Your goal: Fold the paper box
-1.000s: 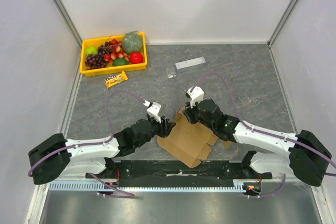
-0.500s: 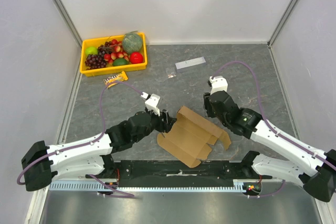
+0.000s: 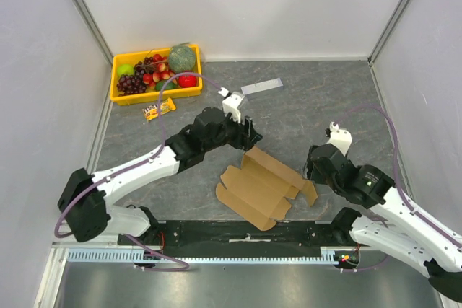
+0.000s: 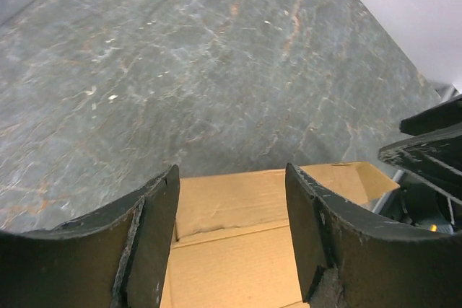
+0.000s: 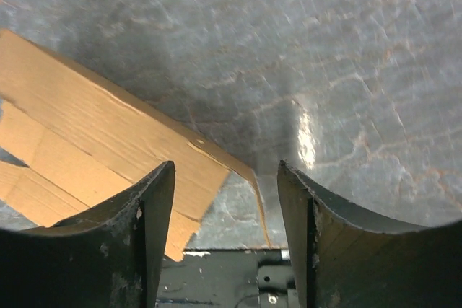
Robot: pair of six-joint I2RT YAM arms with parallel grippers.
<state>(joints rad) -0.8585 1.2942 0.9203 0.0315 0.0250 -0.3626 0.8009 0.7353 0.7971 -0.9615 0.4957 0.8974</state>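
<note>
- Pulling back is what both arms have just done: a second ago your left hand (image 4: 231,176) sat at the 9 o'clock edge of the mostly flat brown cardboard paper box (image 3: 263,189) and your right hand (image 5: 225,171) was over its far corner.
- Now the left hand is just past the sheet's 12 o'clock corner, and the right hand is beside its 3 o'clock flap.
- Both hands are spread wide and pinch nothing. In the left wrist view cardboard shows below the gap, but neither finger touches it.
- The paper box lies loose at 6 o'clock on the table, close to the arm bases. It is a creased, die-cut sheet, mostly flat, and it has barely shifted since you let go.
- Judging from this, only the long far wall stands and no tab is tucked, so most of the folding is left. Expect to need a fresh grip on a flap.
- The table (image 3: 325,106) is dark grey and stone-patterned, with plain white walls on three sides.
- At 10 o'clock is a yellow plastic tray of fruit (image 3: 155,98), with a yellow-wrapped snack bar (image 3: 159,109) just in front of it.
- A grey-white flat strip (image 3: 261,86) lies at 12 o'clock, well apart from the box.
</note>
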